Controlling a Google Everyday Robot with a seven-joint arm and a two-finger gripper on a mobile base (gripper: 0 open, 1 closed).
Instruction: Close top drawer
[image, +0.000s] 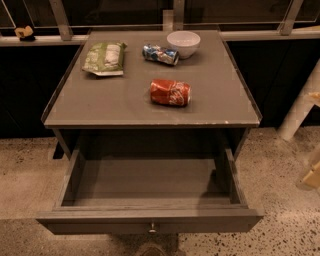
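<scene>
The top drawer (150, 220) of the grey table (100, 107) stands pulled far out toward me. Its inside is bare, and its wide flat front has a small round metal knob (153, 228) at the centre. A pale part of my gripper (311, 176) shows at the right edge of the view, to the right of the drawer's front corner and apart from it. Most of it is cut off by the frame.
On the tabletop lie a red can (170, 92) on its side, a blue crushed can (160, 54), a white bowl (183, 43) and a green snack bag (105, 57). A slanted white post (297, 112) stands to the right. Speckled floor surrounds the table.
</scene>
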